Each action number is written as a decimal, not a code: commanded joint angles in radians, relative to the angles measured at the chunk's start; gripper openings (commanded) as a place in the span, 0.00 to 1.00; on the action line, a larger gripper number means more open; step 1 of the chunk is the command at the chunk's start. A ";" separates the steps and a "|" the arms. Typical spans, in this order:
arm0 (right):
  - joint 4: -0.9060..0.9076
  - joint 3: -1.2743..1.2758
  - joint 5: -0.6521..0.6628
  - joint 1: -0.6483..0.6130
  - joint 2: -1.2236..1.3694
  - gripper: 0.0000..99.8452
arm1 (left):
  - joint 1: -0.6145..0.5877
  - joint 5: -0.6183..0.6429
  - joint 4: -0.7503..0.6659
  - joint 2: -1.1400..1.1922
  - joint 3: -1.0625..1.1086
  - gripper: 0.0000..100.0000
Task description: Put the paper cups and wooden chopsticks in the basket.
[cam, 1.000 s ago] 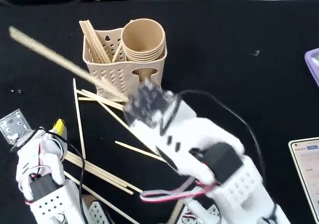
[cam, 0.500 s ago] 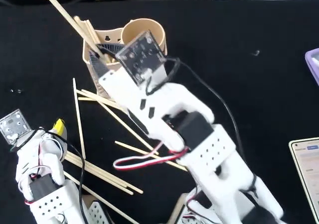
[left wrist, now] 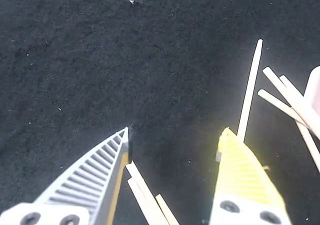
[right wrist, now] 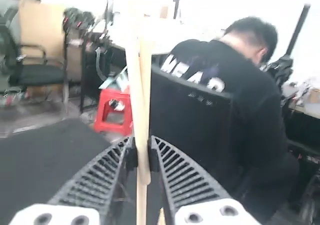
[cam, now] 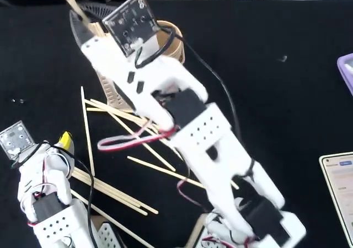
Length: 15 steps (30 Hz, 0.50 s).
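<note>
Chopstick (right wrist: 137,110) stands clamped between the right fingers (right wrist: 172,172), which are closed narrowly on it; whether it is one stick or two pressed together I cannot tell; in the high view it slants up past the top edge, above the far side of the basket (cam: 109,91), not yet inside it. A second ago this arm was low in front of the basket with the stick lying out toward the far left; half a second ago it had risen to the basket's rim; now it stretches across the basket and hides most of it. The cups (cam: 177,45) sit stacked in the basket as before, a rim showing beside the arm; loose chopsticks (cam: 113,192) lie scattered on the black surface (cam: 276,93) in front of the basket, unmoved. The left fingers (left wrist: 240,160) are spread wide, low over the surface, with stick ends between and beside them; that arm has kept still at the near left corner.
</note>
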 commanded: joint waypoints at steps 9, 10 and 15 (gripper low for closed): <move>-0.054 -0.163 -0.006 0.058 0.147 0.01 | 0.004 0.000 -0.018 -0.006 -0.012 0.28; -0.052 -0.160 -0.006 0.066 0.159 0.01 | 0.004 0.000 -0.018 -0.006 -0.012 0.28; -0.052 -0.059 -0.006 0.072 0.166 0.01 | 0.004 -0.002 -0.018 -0.006 -0.012 0.28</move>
